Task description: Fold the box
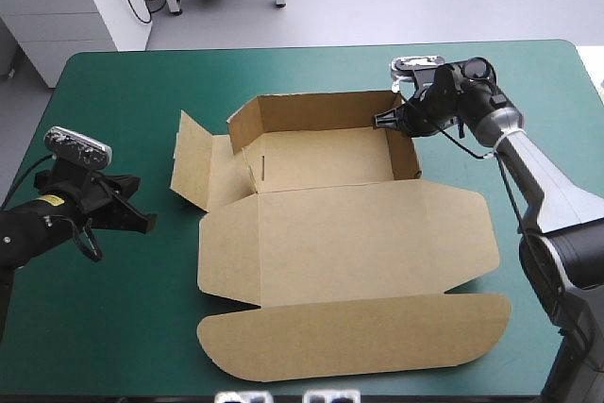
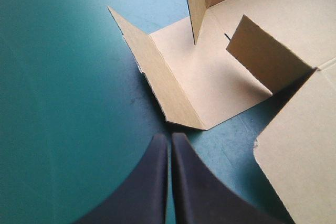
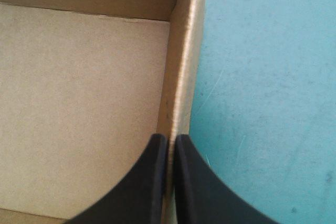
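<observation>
though unclear from above, right fingers point(image 3: 144, 192) pinch the box point(image 3: 181, 66) while left fingers point(image 2: 144, 192) meet empty.

No lettering, brand, number or sign can be read in any view. The brown box point(image 1: 330, 233) shows only plain board. A small yellow sticker point(image 1: 50, 201) on the left arm point(image 1: 28, 231), well apart from the box, is too small to read.
</observation>
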